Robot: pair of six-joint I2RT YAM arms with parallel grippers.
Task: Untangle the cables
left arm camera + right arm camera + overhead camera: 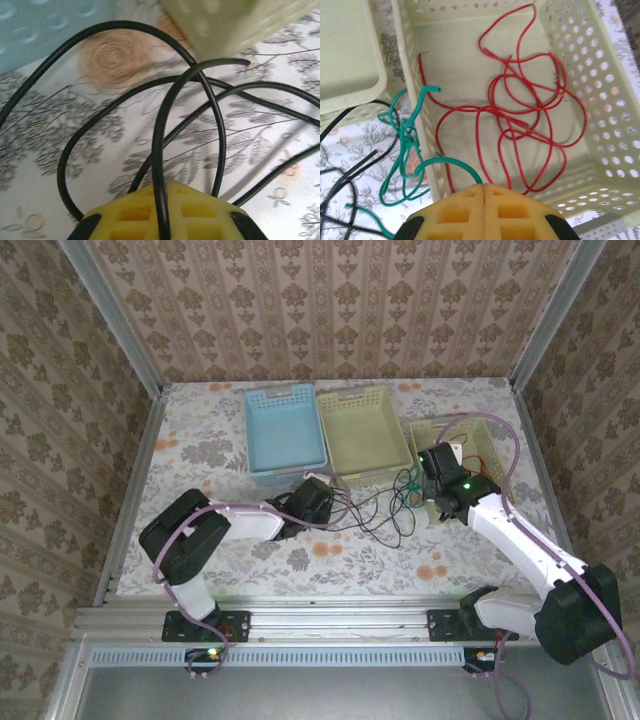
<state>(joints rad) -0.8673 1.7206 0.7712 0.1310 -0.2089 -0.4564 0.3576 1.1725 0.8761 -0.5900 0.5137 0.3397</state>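
Red cable [515,121] looped loosely inside cream basket [600,75], green cable [409,131] tangled against its outer wall, black cables [159,150] crossing nearby

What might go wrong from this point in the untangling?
1. The left gripper is shut on a thin black cable that runs among crossing black loops; pulling may tighten them into a knot.
2. The right gripper pinches the thin green cable, which is kinked right beside the perforated cream basket's wall; lifting may snag that wall or shift the basket.
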